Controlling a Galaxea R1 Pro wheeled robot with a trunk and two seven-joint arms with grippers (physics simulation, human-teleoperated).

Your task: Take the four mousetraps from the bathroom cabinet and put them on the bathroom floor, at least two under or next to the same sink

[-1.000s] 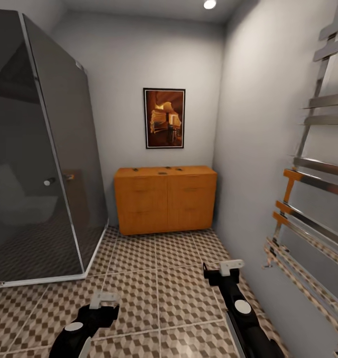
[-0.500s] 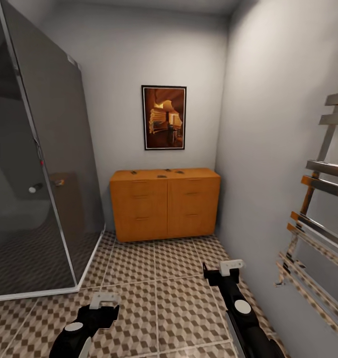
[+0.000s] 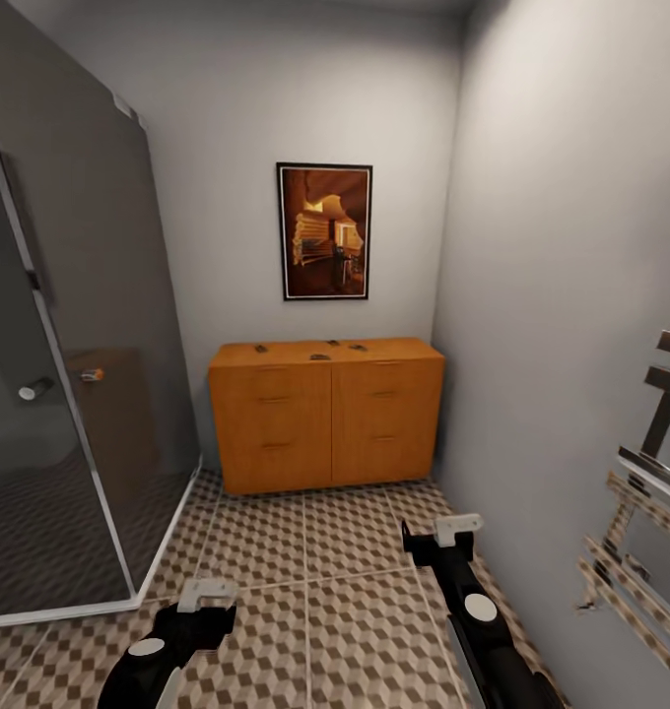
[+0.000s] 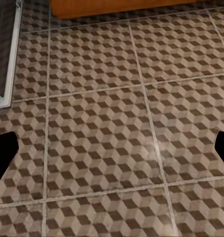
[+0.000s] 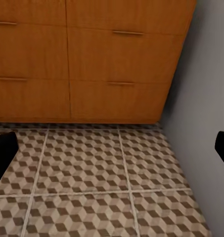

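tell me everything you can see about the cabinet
The cabinet is low, wide and orange-brown, wood by its look, with a flat top and drawer fronts bearing slim bar handles, all shut. It stands upright on the tiled floor against the back wall, in the right corner, under a picture. Small dark mousetraps lie on top.

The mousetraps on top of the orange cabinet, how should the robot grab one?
The mousetraps look like small flat things lying on the cabinet top, so I'd come down from above and pinch one across its narrow wooden edges, staying off the metal parts. They are too small here to see how each one is turned.
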